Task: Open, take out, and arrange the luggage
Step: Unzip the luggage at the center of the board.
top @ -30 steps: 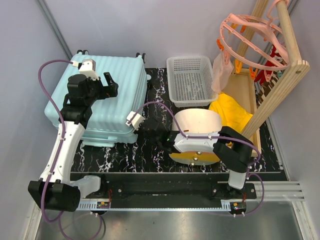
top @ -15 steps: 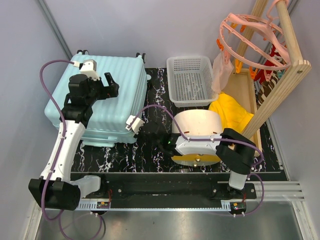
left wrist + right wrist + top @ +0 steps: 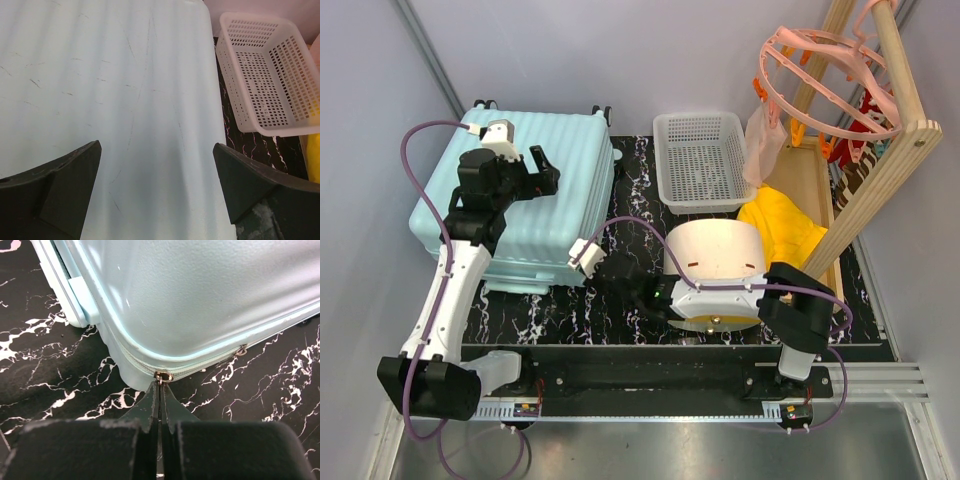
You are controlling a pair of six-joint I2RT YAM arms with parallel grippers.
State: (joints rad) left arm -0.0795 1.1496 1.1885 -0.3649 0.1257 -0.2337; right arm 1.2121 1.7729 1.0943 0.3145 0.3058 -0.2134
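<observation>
Your right pincer [image 3: 160, 392] clamped on zipper pull [image 3: 163, 376]; luggage [image 3: 210, 290] corner just ahead of tips, flat on desk [image 3: 50, 385]. Drag pull along seam [image 3: 210, 359], follow curve. Your left pincer [image 3: 155, 190] wide open, lid [image 3: 125, 100] directly beneath: press there, steady it.

- No text, label, brand, number or sign can be read in any view.
- The luggage [image 3: 575, 150] shell shows only ribs and fine scratches.
- The basket [image 3: 670, 170] shows only its mesh holes.
</observation>
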